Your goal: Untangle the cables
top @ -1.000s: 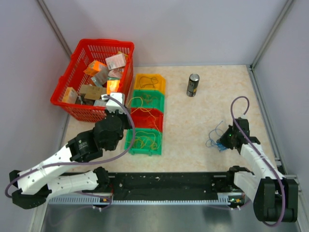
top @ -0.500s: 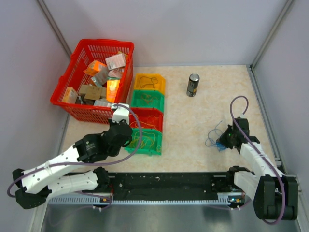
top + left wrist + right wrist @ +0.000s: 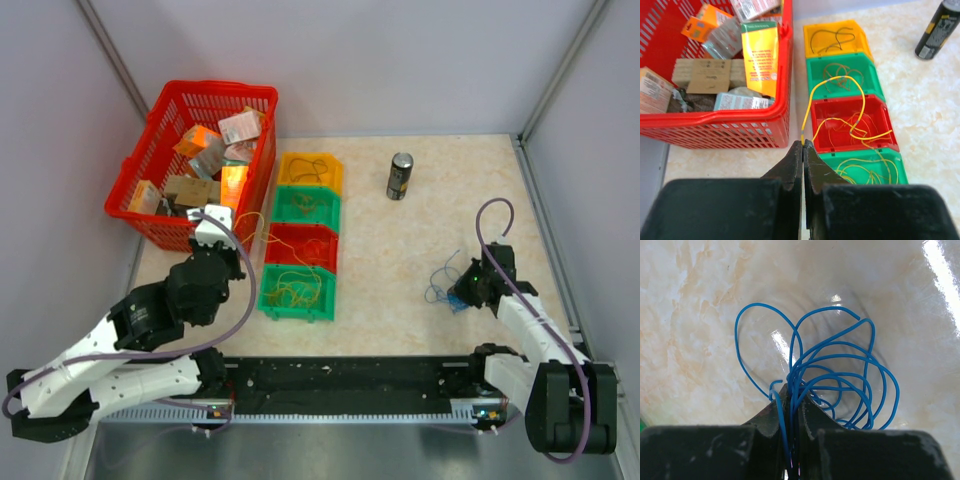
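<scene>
Left jaws had pulled back from over the bins point(image 3: 330, 262) toward the basket point(image 3: 170, 110), pinching one yellow cable point(image 3: 805, 120) that looped over the red bin. Right jaws hadn't moved, clamped on the blue cables point(image 3: 799, 371) on the worktop point(image 3: 400, 310). We counted four bins, one basket, one can point(image 3: 400, 176).

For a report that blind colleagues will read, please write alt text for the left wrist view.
The left gripper is shut partway along a yellow cable that arches over a column of four small bins and runs across the red bin into the front green one. A red basket of boxes stands beside the bins.
</scene>
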